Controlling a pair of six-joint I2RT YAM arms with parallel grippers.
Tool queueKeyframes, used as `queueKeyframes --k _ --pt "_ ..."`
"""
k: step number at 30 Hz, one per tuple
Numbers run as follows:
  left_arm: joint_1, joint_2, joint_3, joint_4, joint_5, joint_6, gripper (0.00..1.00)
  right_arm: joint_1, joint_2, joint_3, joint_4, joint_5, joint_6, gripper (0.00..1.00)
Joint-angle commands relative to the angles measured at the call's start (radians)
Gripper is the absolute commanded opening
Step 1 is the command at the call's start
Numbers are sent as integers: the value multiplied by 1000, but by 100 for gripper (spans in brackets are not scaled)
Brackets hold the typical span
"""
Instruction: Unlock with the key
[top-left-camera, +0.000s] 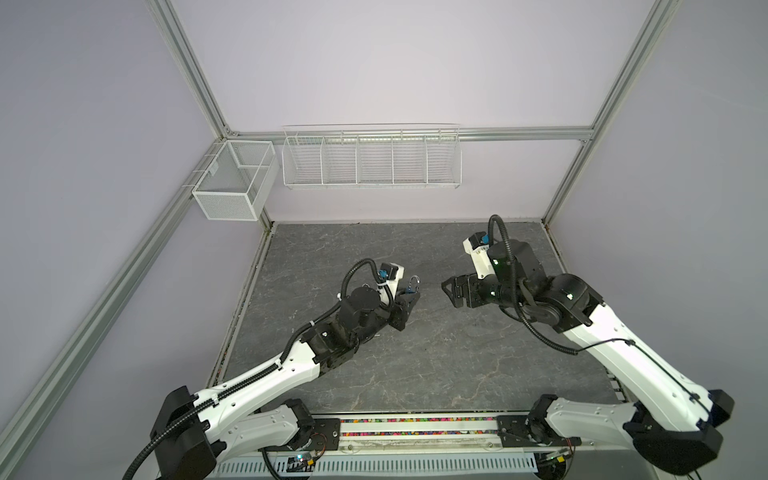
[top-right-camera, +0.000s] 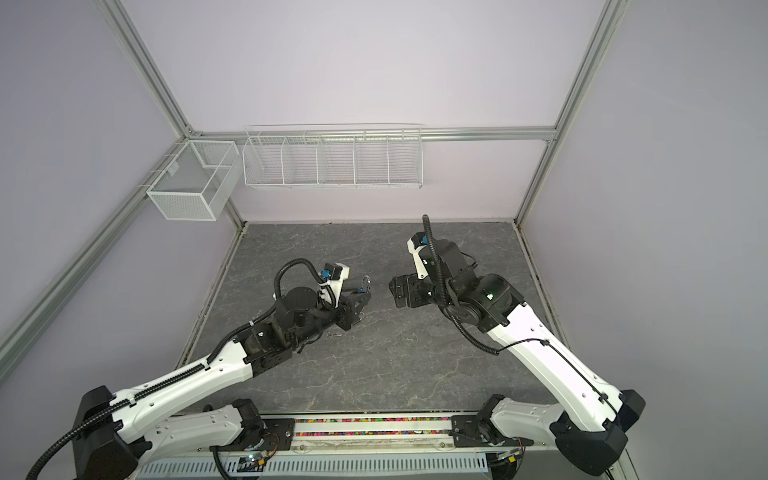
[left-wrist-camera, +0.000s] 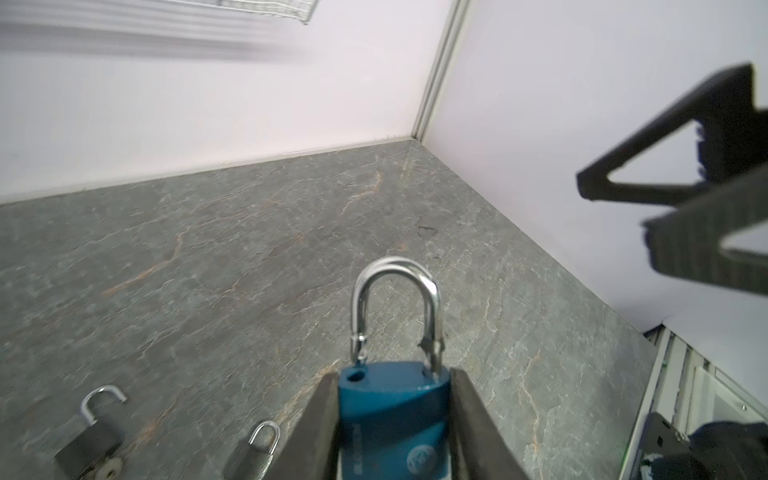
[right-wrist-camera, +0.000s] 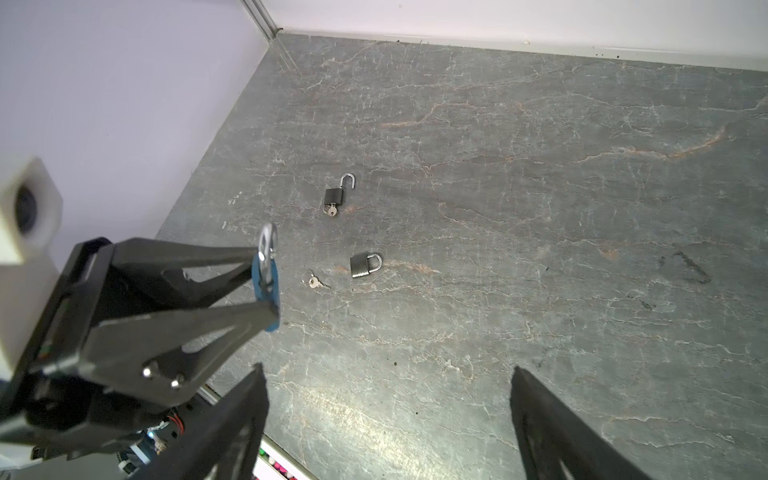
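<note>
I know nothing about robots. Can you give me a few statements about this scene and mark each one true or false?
1. The left pincer holds a blue padlock. True.
2. The right pincer grips a key. False: it is open and empty; a loose key lies on the table.
3. Two more padlocks lie on the table. True: a dark padlock and a grey padlock.
4. Both of those have their shackles shut. False: the dark padlock's shackle is swung open; only the grey padlock's is shut.
</note>
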Motion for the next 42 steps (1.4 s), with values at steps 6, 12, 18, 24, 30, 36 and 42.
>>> queueKeyframes --k 6,12,18,24,30,36,42 --pt "-25 56 -65 313 3 157 0 -1 43 86 -80 -48 -99 88" --pt "-32 77 -72 343 19 179 0 6 122 153 -130 -56 -118 88" --pt "-36 84 -80 334 22 187 0 10 213 228 -147 -51 -116 88" --pt "-39 86 -80 328 28 202 0 13 282 279 -150 -12 -129 88" --pt "-40 91 -76 327 38 220 0 12 351 348 -193 42 -141 88" --pt "-41 87 -73 319 46 227 0 10 388 380 -238 78 -150 88" --pt "-41 79 -78 318 43 225 0 7 397 379 -258 89 -165 88"
